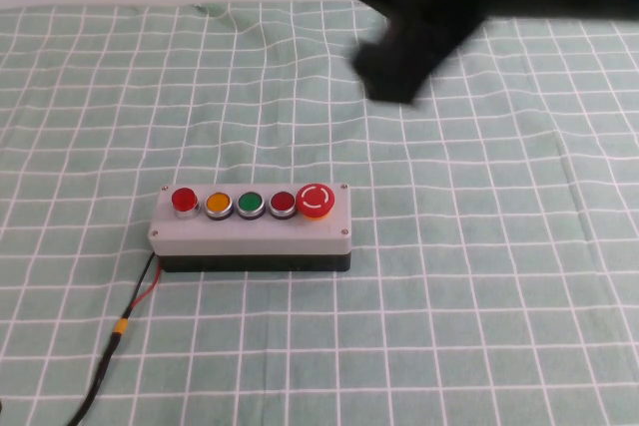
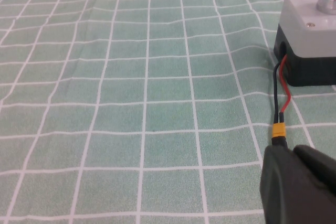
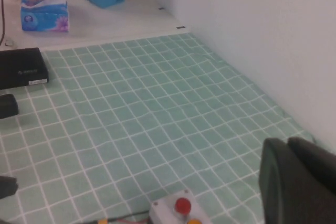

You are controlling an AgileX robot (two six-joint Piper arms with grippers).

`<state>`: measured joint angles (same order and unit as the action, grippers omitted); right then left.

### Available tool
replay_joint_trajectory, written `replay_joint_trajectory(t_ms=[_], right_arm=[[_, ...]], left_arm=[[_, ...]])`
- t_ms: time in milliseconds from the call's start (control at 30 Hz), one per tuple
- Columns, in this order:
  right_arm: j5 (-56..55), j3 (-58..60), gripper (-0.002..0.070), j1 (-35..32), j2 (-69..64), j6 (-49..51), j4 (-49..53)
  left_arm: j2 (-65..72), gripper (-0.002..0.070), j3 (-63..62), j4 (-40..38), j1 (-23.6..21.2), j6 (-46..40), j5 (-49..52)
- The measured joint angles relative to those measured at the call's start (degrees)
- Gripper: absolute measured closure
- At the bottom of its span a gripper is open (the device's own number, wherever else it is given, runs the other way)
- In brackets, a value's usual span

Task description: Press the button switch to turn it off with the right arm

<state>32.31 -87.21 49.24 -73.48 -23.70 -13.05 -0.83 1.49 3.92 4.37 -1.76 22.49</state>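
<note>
One arm matters: your right gripper is hovering beyond the grey box, up-right of the button switch at its left end. Both grippers' finger states: shut; left gripper is sitting beside the cable.

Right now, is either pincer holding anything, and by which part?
Nothing visibly held. The right pincer hangs blurred above the cloth, away from the button switch; the left pincer sits near the cable.
</note>
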Motion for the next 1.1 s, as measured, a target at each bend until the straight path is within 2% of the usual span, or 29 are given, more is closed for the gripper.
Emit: replay_joint_trajectory(t_ms=[200,333,767,933,1100], right_arm=[[-0.6,16.3,0.0688,0.0,12.1,1.8,0.0],[-0.5,23.1,0.069,0.0,16.1,2.0,-0.1],[0.3,32.9,0.0692,0.0,13.9,2.0,0.4],[0.4,37.3,0.0692,-5.3,20.9,2.0,1.6],[-2.6,45.7,0.0692,-15.2,34.6,2.0,1.7]], left_arm=[[0.0,0.0678,0.0,0.0,0.0,0.0,0.0],[0.0,0.0678,0.0,0.0,0.0,0.0,0.0],[0.0,0.0678,0.0,0.0,0.0,0.0,0.0],[0.0,0.0678,0.0,0.0,0.0,0.0,0.0],[0.0,0.0678,0.0,0.0,0.0,0.0,0.0]])
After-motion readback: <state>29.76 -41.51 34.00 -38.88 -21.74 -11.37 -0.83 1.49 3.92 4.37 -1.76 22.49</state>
